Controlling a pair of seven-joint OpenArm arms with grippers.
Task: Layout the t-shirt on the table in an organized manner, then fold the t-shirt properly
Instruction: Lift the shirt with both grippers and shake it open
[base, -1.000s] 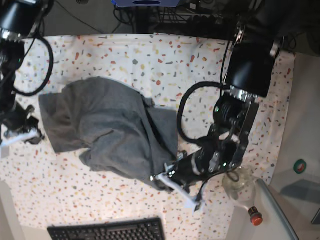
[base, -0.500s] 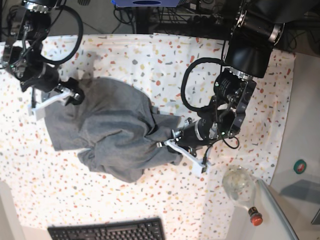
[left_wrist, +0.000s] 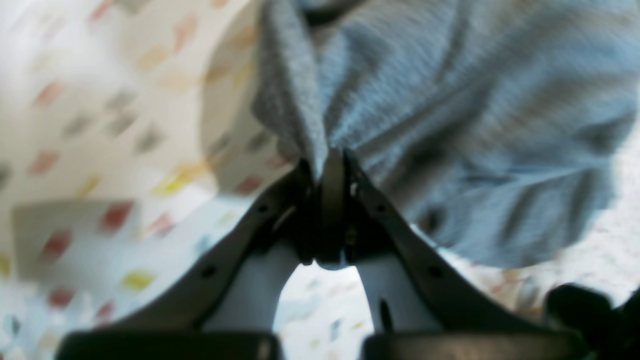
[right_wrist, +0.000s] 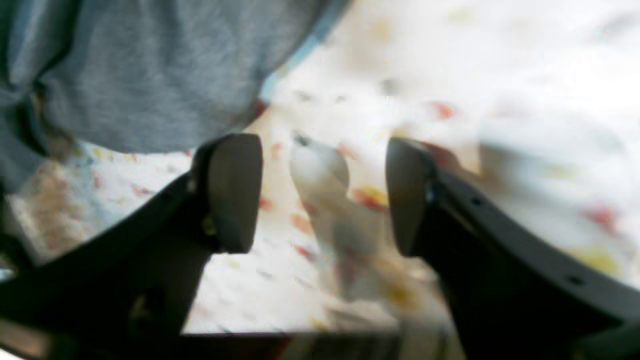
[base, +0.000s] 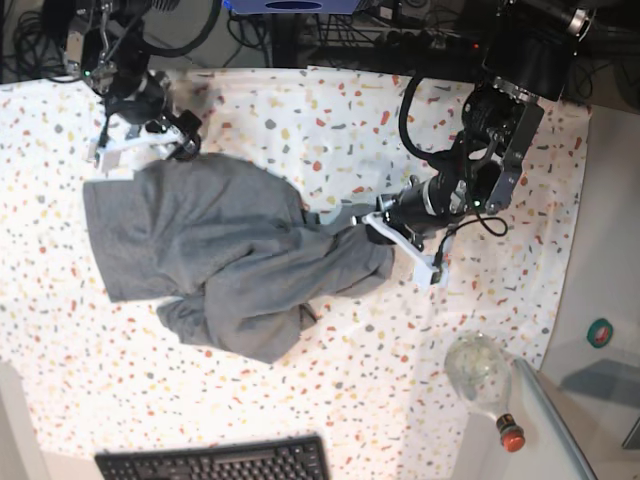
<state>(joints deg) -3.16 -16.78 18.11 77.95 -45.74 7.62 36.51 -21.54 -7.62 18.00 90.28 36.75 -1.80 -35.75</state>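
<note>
The grey t-shirt (base: 220, 250) lies crumpled on the speckled table (base: 300, 110), with one part pulled out to the right. My left gripper (base: 385, 232) is at that right end, shut on a fold of the cloth. In the left wrist view this left gripper (left_wrist: 330, 160) pinches a ridge of the t-shirt (left_wrist: 450, 100). My right gripper (base: 140, 148) hovers at the shirt's far left edge. In the right wrist view the right gripper (right_wrist: 320, 195) is open and holds nothing, and the t-shirt (right_wrist: 150, 65) lies up to its left.
A black keyboard (base: 215, 460) lies at the front edge. A clear glass bottle (base: 480, 368) with a red cap sits at the front right, near the table's right edge. Cables and dark gear run along the back.
My left gripper has dragged the shirt's end away from the front, to the right and back. My right gripper has moved to the far left corner of the shirt and opened.
</note>
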